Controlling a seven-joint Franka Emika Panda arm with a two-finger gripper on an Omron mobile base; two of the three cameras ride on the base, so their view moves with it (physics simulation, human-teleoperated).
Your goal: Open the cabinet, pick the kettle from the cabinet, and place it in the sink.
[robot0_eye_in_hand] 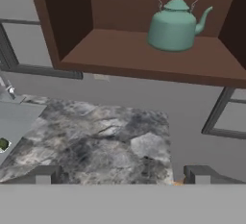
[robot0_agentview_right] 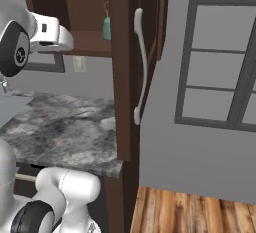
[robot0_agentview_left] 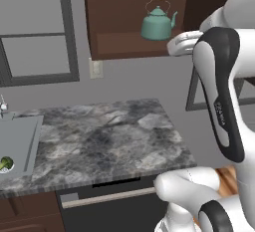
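We see the white arm rising from the base and bending high, its hand reaching level with the shelf of the open cabinet (robot0_agentview_left: 124, 42). In the left base view the forearm ends just right of the shelf's front edge.

In the hand view the gripper (robot0_eye_in_hand: 121, 176) points toward the cabinet, its two dark fingertips (robot0_eye_in_hand: 45, 174) set wide apart at the bottom of the picture. They hold nothing and touch nothing.

The teal-green kettle (robot0_eye_in_hand: 174, 25) stands upright on the cabinet shelf, toward the right, its spout pointing right and its thin handle arched above the lid. It is well apart from the gripper.

The right base view gives us the cabinet door (robot0_agentview_right: 121, 67) swung open, edge toward us, with its long silver bar handle (robot0_agentview_right: 139, 67); behind it we see only a sliver of the kettle. The left base view shows the sink (robot0_agentview_left: 20, 144) at the far left of the grey marbled counter (robot0_agentview_left: 109, 136), with a small green broccoli piece (robot0_agentview_left: 5, 164) in it.
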